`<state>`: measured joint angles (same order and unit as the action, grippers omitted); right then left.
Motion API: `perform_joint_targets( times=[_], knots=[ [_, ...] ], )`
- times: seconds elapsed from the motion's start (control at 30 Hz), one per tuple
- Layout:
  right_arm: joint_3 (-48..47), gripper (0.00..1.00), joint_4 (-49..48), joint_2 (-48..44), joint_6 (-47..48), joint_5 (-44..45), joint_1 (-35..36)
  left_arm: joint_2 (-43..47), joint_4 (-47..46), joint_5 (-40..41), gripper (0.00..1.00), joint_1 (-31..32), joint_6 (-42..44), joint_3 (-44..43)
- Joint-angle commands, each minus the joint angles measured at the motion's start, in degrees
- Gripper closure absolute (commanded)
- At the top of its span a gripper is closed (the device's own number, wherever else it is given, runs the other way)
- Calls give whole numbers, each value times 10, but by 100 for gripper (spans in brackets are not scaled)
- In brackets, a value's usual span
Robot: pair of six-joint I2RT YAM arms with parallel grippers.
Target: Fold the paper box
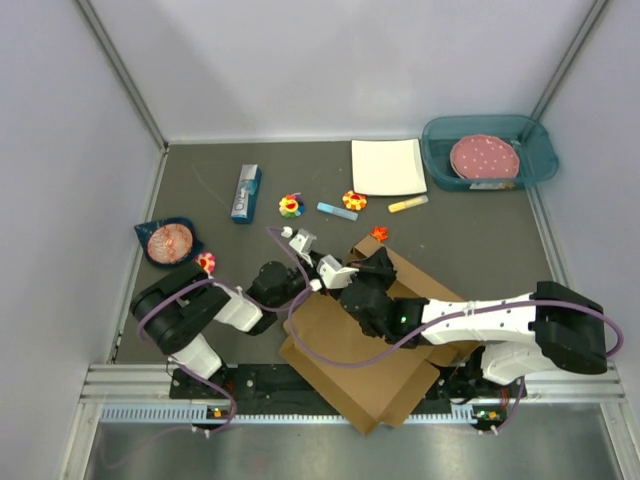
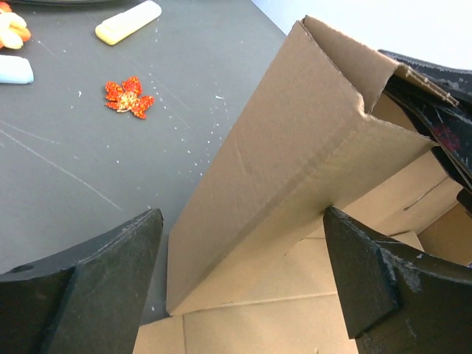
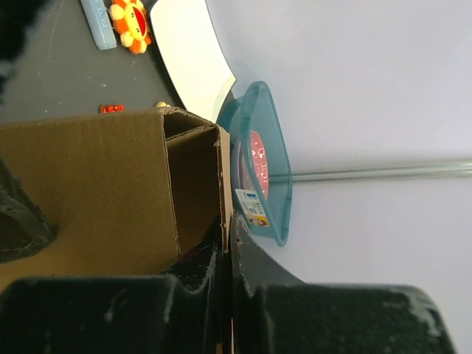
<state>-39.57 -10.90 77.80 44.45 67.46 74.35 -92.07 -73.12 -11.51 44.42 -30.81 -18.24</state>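
The paper box point(image 1: 360, 370) is brown corrugated cardboard lying partly folded at the table's near middle, with one long side wall point(image 2: 295, 147) raised. In the left wrist view that wall stands between my left gripper's point(image 2: 243, 273) wide-open black fingers, and neither of them presses it. My right gripper point(image 3: 227, 228) is shut on the thin end edge of a folded-up cardboard wall point(image 3: 88, 184), at the box's far corner. From above, both grippers point(image 1: 340, 272) point(image 1: 378, 265) meet over the box's far edge.
Behind the box lie a red flower piece point(image 1: 380, 233), two flower toys point(image 1: 291, 206) point(image 1: 354, 200), a blue stick point(image 1: 336, 210) and a yellow one point(image 1: 407, 204). A white square plate point(image 1: 388, 166), a teal bin point(image 1: 488, 150), a blue carton point(image 1: 246, 192) and a dark bowl point(image 1: 170, 241) stand farther off.
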Motion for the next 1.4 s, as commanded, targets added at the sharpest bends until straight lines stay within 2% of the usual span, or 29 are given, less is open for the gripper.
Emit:
perform_joint_targets(
  times=[0.0,0.03,0.07,0.13,0.3,0.4,0.6,0.63,0.67,0.77,1.0,1.17,1.23,1.37],
  knots=[
    [-1,100,39,29,-81,-90,18,-31,-47,42,9,0,29,-43],
    [-1,100,40,29,-81,-91,19,-42,-54,40,13,1,29,-45],
    [-1,100,41,29,-83,-92,19,-47,-65,39,21,0,31,-47],
    [0,100,45,29,-84,-91,18,-61,-92,37,31,0,35,-50],
    [-1,100,51,26,-90,-91,18,-72,-105,41,71,1,46,-52],
    [-3,100,56,25,-94,-90,19,-73,-104,41,79,1,53,-53],
    [-16,100,66,20,-97,-73,18,-70,-95,37,85,1,63,-56],
    [-18,100,71,15,-101,-73,19,-67,-91,36,84,2,63,-57],
    [-21,100,76,11,-107,-74,18,-65,-85,35,77,1,65,-58],
    [-23,100,81,4,-110,-84,19,-57,-58,38,36,1,59,-65],
    [-25,100,90,9,-117,-88,19,-36,-65,41,15,0,71,-54],
    [-24,100,93,7,-121,-91,18,-15,-51,25,6,-3,81,-55],
    [-24,100,94,7,-124,-92,18,-9,-52,13,2,-10,59,-56],
    [-24,100,95,7,-125,-94,19,-24,-45,-59,1,-60,-37,-77]
  ],
)
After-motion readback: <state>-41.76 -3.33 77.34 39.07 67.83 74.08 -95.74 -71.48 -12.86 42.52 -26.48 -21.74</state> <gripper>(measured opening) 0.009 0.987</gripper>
